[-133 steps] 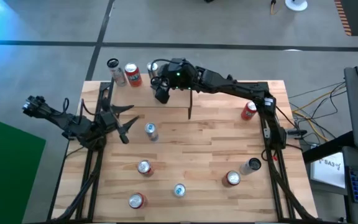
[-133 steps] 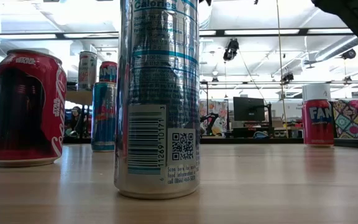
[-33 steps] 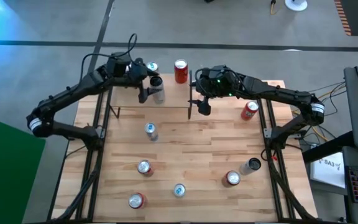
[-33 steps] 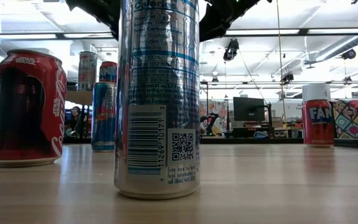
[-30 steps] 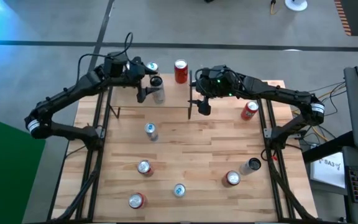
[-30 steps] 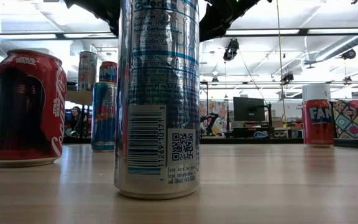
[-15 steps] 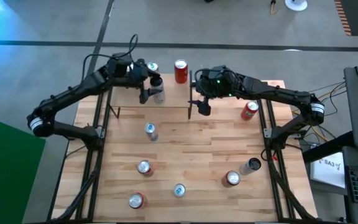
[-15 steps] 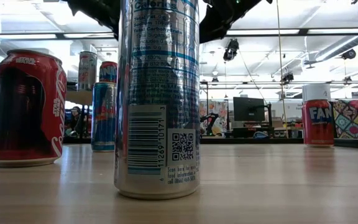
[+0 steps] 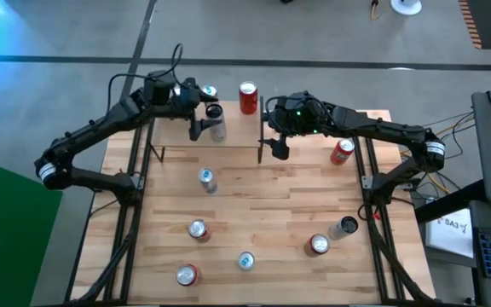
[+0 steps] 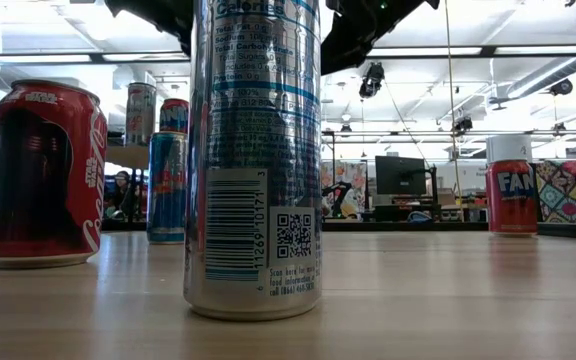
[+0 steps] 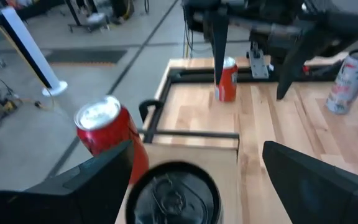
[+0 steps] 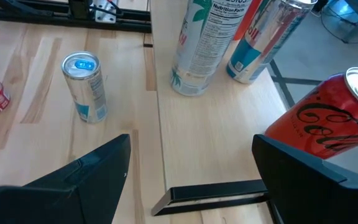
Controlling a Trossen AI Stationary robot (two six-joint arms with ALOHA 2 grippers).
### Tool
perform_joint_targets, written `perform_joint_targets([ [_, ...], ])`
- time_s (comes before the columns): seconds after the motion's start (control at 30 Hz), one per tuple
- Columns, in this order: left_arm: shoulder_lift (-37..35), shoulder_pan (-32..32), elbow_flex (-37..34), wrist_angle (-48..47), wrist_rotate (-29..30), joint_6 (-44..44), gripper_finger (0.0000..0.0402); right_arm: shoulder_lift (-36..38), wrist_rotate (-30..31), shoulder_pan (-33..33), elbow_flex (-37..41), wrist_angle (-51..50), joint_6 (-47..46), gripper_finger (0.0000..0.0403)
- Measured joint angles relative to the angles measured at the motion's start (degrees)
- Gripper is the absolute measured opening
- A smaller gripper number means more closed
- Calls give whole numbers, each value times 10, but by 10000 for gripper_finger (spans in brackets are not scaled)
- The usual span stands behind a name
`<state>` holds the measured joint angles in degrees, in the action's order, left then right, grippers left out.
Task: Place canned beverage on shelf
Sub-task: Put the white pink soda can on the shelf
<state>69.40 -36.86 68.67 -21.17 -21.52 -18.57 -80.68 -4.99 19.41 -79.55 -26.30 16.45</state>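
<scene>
The shelf (image 9: 173, 135) stands at the table's far edge and carries several cans, among them a tall white can with a dark top (image 9: 216, 124), a blue-topped can (image 9: 209, 91) and a red can (image 9: 247, 98). My left gripper (image 9: 205, 118) is open over the shelf. In the left wrist view its fingers (image 11: 98, 180) stand either side of the dark-topped can (image 11: 173, 193), with a clear gap on one side. My right gripper (image 9: 275, 145) hangs open at the shelf's right end, holding nothing; its wrist view shows the tall white can (image 12: 204, 43) and the red can (image 12: 322, 124) on the board. My left gripper has one finger (image 11: 120, 168) close beside the dark-topped can's upper wall, and I cannot tell whether it touches. The other finger stands clear of the can. The can stands upright on the shelf board.
Several loose cans stand on the tabletop: a slim silver-blue one (image 9: 205, 179) in front of the shelf, a red one (image 9: 341, 152) at the right, and more (image 9: 245, 260) toward the near edge. In the low view a silver can (image 10: 253, 160) fills the foreground.
</scene>
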Motion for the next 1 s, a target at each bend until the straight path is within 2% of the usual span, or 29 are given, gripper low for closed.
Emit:
perform_joint_targets([
  [0.5,27,-1,2,-3,44,-13,340,0,0,0,0,0,0,325],
  [0.83,41,-1,2,-27,44,-9,339,0,0,0,0,0,1,325],
  [1.0,49,-1,1,-28,44,1,324,0,0,0,0,0,1,325],
])
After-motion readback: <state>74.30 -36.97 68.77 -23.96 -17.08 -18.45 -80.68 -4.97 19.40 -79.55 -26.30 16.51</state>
